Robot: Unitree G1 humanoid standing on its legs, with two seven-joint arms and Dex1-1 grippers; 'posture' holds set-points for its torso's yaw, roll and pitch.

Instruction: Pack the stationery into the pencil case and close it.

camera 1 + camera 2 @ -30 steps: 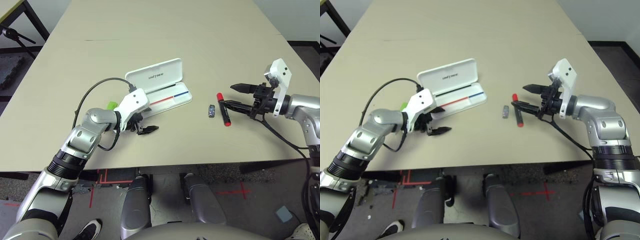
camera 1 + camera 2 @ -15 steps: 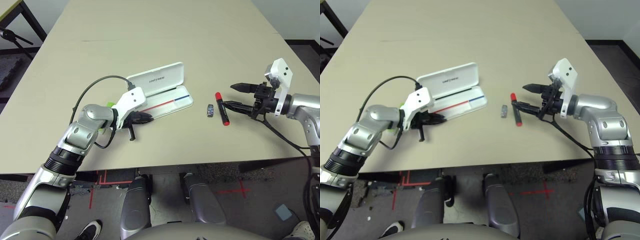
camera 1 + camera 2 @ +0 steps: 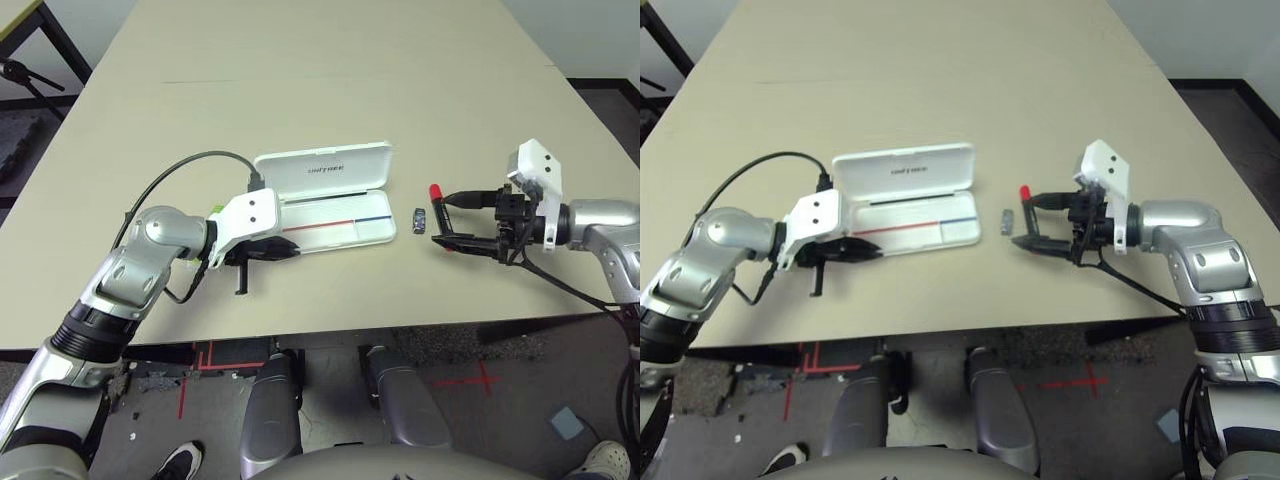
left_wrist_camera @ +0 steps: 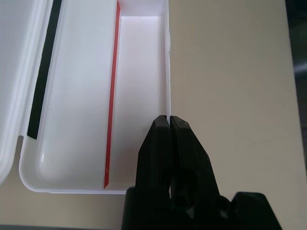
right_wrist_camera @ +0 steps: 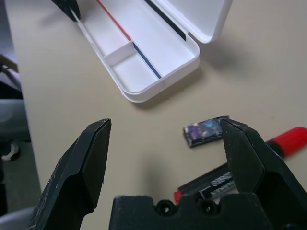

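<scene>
The white pencil case (image 3: 325, 168) lies open at the table's middle, lid laid back, tray bare with a red-and-blue stripe. My left gripper (image 3: 294, 250) is shut on the tray's thin front wall (image 4: 168, 86) near its left end. Behind my left wrist a sliver of the lime-green highlighter (image 3: 214, 211) shows. Right of the case lies the small grey-blue eraser (image 3: 419, 220), then the red marker (image 3: 437, 191). My right gripper (image 3: 443, 220) hangs open low over the marker (image 5: 288, 140), its fingertips spread towards the eraser (image 5: 207, 130).
A black cable (image 3: 190, 165) loops from my left wrist over the table behind the arm. Bare tan tabletop lies beyond the case and in front of it up to the near edge (image 3: 330, 335).
My left gripper has shut on the case's front wall and swung the case from slanted to square with the table edge. My right gripper has come down and left over the marker.
</scene>
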